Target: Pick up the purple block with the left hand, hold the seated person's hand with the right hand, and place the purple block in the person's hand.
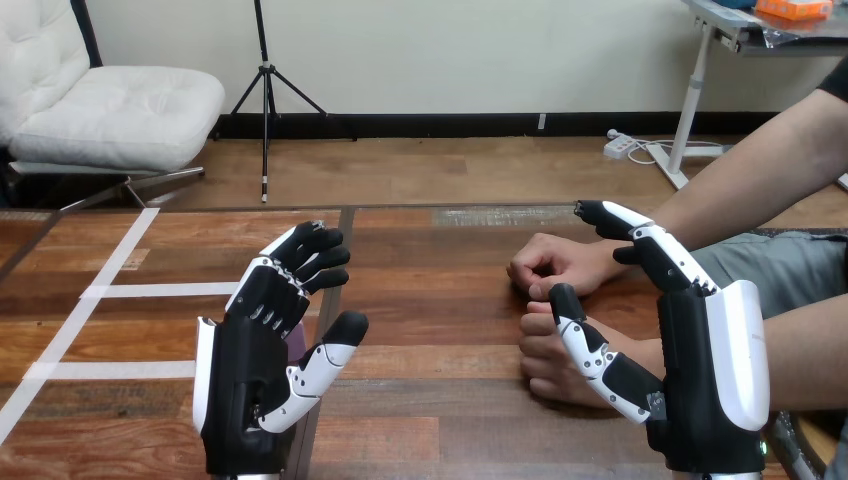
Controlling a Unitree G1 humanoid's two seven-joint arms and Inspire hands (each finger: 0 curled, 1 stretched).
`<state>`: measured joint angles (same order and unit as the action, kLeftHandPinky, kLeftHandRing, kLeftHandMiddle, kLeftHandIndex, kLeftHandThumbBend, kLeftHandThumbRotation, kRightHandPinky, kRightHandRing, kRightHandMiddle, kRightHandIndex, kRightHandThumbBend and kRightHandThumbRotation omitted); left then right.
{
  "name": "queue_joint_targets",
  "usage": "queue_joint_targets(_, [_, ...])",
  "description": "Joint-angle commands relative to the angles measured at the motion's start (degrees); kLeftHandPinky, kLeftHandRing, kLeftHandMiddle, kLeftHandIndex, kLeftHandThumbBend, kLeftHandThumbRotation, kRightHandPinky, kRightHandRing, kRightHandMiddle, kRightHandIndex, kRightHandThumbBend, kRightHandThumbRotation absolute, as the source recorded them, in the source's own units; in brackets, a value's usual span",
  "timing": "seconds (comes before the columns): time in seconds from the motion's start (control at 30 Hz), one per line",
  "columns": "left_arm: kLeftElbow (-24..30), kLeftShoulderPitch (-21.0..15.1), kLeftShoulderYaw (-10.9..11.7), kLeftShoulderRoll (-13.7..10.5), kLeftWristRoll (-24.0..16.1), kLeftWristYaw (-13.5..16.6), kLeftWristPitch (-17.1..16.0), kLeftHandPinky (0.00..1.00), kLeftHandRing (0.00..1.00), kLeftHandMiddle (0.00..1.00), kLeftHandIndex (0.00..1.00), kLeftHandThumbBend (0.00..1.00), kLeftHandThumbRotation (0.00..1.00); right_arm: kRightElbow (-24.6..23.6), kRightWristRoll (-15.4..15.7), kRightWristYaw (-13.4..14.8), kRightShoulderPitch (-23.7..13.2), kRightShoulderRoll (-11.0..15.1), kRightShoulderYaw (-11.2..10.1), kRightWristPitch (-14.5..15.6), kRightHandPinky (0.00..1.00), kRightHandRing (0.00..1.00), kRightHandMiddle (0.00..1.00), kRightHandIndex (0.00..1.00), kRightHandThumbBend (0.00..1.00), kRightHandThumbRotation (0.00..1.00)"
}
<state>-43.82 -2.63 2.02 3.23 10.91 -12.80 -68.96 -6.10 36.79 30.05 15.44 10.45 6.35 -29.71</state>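
Wooden table (430, 400) is what I have under the head camera, with a dark seam (340, 240) running down its top toward me; I place everything else against that seam. White tape (120, 290) crosses the boards well left of it. My left hand (238, 370) stands upright right over the seam, palm turned toward the right, fingers loosely bent and gripping nothing. Only a sliver of the purple block (298, 347) shows, on the table just left of the seam, between that hand's palm and thumb; I cannot tell whether the hand touches it. Well right of the seam lie two fists: the person's farther hand (550, 262) and, closer to me, the person's nearer hand (538, 355). My right hand (705, 370) stands farther right again, fingers only partly open, not closed round anything. Its thumb (585, 345) lies across the front of the nearer fist, its fingers reaching up over the farther wrist.
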Motion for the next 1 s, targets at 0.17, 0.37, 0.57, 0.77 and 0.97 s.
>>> queue_joint_targets(0.17, [2.2, -2.7, -0.4, 1.6, -0.3, 0.2, -0.2, 0.67, 0.73, 0.75, 0.75, 0.77, 0.43, -0.5, -0.5, 0.0, -3.3, -0.3, -1.3, 0.0, 0.66, 0.74, 0.76, 0.75, 0.36, 0.16])
queue_joint_targets(0.37, [2.2, -2.8, -0.6, 1.5, 0.1, -0.2, -0.1, 0.67, 0.73, 0.75, 0.75, 0.77, 0.43, -0.7, -0.5, -0.2, -3.4, -0.3, -1.4, 0.2, 0.66, 0.74, 0.77, 0.75, 0.36, 0.16])
queue_joint_targets(0.57, [2.2, -2.9, -0.5, 1.4, 0.1, -0.2, -0.2, 0.67, 0.73, 0.75, 0.75, 0.77, 0.42, -0.7, -0.5, -0.3, -3.5, -0.3, -1.4, 0.3, 0.65, 0.74, 0.77, 0.75, 0.36, 0.16])
queue_joint_targets(0.77, [2.3, -3.0, -0.6, 1.4, 0.3, -0.3, -0.1, 0.67, 0.73, 0.75, 0.75, 0.77, 0.42, -0.8, -0.5, -0.3, -3.5, -0.4, -1.4, 0.4, 0.65, 0.74, 0.77, 0.75, 0.36, 0.16])
queue_joint_targets(0.97, [2.3, -3.0, -0.6, 1.4, 0.1, -0.2, 0.0, 0.67, 0.73, 0.75, 0.75, 0.77, 0.42, -0.8, -0.6, -0.4, -3.5, -0.5, -1.4, 0.4, 0.64, 0.73, 0.77, 0.75, 0.37, 0.15])
